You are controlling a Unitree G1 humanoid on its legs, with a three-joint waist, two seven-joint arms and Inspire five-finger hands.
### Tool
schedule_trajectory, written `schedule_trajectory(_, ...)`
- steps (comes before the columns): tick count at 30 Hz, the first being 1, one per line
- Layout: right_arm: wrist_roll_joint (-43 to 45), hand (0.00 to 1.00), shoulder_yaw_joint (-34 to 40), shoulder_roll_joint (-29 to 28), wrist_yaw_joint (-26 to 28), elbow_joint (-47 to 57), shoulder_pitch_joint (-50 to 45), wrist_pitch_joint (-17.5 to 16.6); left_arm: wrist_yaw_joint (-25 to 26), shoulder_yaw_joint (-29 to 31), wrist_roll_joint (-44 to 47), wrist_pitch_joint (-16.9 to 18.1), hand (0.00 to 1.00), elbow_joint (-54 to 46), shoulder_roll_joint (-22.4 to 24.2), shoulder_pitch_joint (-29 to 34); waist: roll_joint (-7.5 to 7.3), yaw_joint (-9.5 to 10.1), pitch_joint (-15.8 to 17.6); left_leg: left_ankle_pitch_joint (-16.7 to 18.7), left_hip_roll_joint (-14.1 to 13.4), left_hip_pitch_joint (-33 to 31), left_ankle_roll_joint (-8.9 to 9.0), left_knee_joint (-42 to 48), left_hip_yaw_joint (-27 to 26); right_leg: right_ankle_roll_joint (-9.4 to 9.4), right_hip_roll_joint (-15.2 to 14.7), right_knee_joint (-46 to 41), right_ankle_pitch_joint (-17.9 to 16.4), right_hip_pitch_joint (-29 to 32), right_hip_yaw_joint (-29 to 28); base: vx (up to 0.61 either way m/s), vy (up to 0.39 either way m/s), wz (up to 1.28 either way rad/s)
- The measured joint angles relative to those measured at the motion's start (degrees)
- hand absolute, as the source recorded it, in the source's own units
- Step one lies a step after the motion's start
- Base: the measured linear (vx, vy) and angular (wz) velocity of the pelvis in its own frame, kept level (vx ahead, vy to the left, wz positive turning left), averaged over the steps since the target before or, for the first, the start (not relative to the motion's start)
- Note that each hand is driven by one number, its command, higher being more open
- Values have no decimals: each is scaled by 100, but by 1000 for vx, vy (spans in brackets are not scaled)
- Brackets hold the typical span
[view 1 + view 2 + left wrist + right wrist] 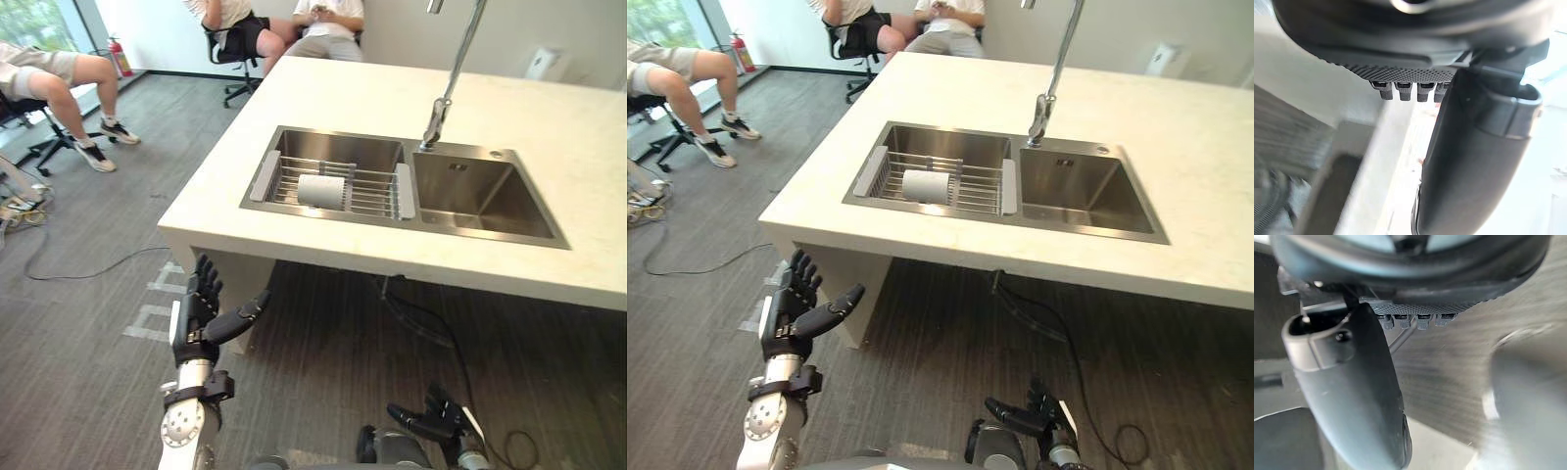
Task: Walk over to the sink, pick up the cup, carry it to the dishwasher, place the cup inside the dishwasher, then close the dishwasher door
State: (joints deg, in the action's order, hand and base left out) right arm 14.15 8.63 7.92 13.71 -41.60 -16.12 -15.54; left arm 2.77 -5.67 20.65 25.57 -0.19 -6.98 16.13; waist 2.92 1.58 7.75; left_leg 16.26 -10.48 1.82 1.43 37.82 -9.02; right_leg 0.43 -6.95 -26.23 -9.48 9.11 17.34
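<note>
Head view, looking down at a pale stone counter (549, 127) w/ a double-bowl steel sink (490, 191) set into it. A tall faucet (438, 116) stands at the back, between the two bowls. A wire drain rack (377, 191) spans the bowl on the robot's left. On it lies the cup (321, 190): white, tipped on its side, touched by nothing.

L hand (196, 318) is raised in front of the counter's near corner, below the top and well apart from the cup. Its fingers are straight and spread, thumb out to the side, holding nothing. R hand (436, 419) hangs low near the floor, fingers loosely apart, also empty.

Grey carpet (88, 323) all round. In the background, people sit on office chairs: one at far left (59, 73), more behind the counter (328, 24). A red fire extinguisher (120, 57) stands by the window.

Progress, as a judgement: early stage. The walk to the sink looks nearly done, since the robot faces the counter edge. Cup pick-up not yet begun. All the rest remains: carry to the dishwasher, place the cup inside, shut the door.
</note>
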Motion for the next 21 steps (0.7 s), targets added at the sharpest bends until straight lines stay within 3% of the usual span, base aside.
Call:
schedule_trajectory(1, 2, 100, 1, 0, -1, 4, 18, 2, 0, -5, -53, 31, 100, -105, 9, -19, 2, -6, -3, -193, -78, -106, -32, 237, -33, -18, 25, 78, -38, -123, 55, 353, -183, 30)
schedule_trajectory(2, 3, 100, 13, 6, -3, 2, 30, 1, 16, 20, -135, 151, 100, -273, 2, -46, -21, -3, 3, -601, -221, -310, -79, 704, -113, -35, 76, 380, -42, -421, 95, 394, -169, 17)
schedule_trajectory(4, 5, 100, 140, 58, -14, -62, 21, 0, 17, 88, -129, 327, 100, -479, -19, -77, -58, 23, -35, -240, -274, -510, -24, 789, -269, -28, 81, 758, -6, -733, 134, 351, -119, 6)
schedule_trajectory(6, 32, 100, 278, 151, -54, -310, 47, -3, -271, 161, 165, 393, 100, -755, -66, -154, -62, 29, -61, 89, 63, -544, 15, -327, -304, 44, -8, 1158, 51, -1129, 141, 324, -36, 2)
schedule_trajectory(7, 34, 100, 301, 188, -55, -354, 47, -3, -336, 163, 187, 393, 100, -826, -73, -170, -68, 27, -63, 83, 197, -553, 19, -721, -270, 69, -54, 1236, 66, -1195, 142, 257, 50, 2)
schedule_trajectory(8, 42, 100, 365, 264, -59, -464, 55, -3, -457, 117, 179, 398, 100, -984, -79, -199, -69, 28, -63, -22, 499, -615, 61, -1552, -145, 134, -148, 1385, 105, -1304, 131, 229, 106, 2)
schedule_trajectory(9, 43, 100, 375, 342, -61, -639, 95, -4, -551, 7, 176, 395, 100, -1148, -96, -221, -54, 31, -72, -392, 729, -693, 68, -2279, 53, 186, -205, 1469, 130, -1364, 98, 256, 174, -13)
schedule_trajectory(10, 40, 100, 350, 402, -60, -781, 104, -2, -579, -179, 140, 380, 100, -1328, -122, -251, 8, 70, -95, -1128, 773, -758, 71, -2796, 230, 264, -145, 1523, 118, -1414, -24, 211, 176, -30)
schedule_trajectory(11, 39, 100, 328, 431, -61, -816, 96, -1, -579, -253, 70, 375, 100, -1396, -126, -251, 48, 124, -111, -1606, 731, -762, 92, -2826, 240, 335, -93, 1530, 85, -1435, -134, 171, 162, -49)
schedule_trajectory(12, 35, 100, 285, 368, -62, -890, 123, 3, -579, -326, 17, 369, 100, -1436, -173, -268, 40, 165, -135, -1590, 748, -720, -117, -2735, 152, 426, -93, 1521, 29, -1452, -264, 192, 180, -50)
schedule_trajectory(13, 28, 100, 99, 253, -66, -912, 141, -3, -554, -476, -128, 253, 100, -1452, -311, -397, -138, 143, -178, -1439, 840, -742, -183, -2606, 41, 457, -188, 1499, 10, -1421, -499, 172, 179, -42)
schedule_trajectory(14, 8, 100, -25, 216, -60, -915, 156, -4, -554, -568, -243, 147, 100, -1454, -381, -497, -195, 128, -170, -1331, 868, -775, -246, -2502, -47, 476, -239, 1498, -2, -1393, -597, 147, 172, -35)
schedule_trajectory(17, -29, 100, -199, 164, -20, -933, 209, 5, -551, -781, -456, -239, 100, -1464, -517, -591, -226, 131, -161, -825, 899, -735, -334, -2109, -367, 580, -418, 1289, -87, -1365, -775, 80, 202, -58)
schedule_trajectory(19, -32, 100, -263, 158, 22, -942, 189, 36, -557, -941, -527, -488, 100, -1461, -624, -589, -214, 79, -164, -597, 934, -479, -441, -2091, -568, 589, -615, 257, -184, -1037, -781, 63, 151, -45)
schedule_trajectory(21, -84, 100, -327, 81, 81, -996, 122, 42, -671, -960, -719, -653, 100, -1461, -789, -604, -324, -88, -153, -507, 1044, -94, -490, -2214, -595, 482, -915, -1289, -10, -470, -790, 96, 116, -10)
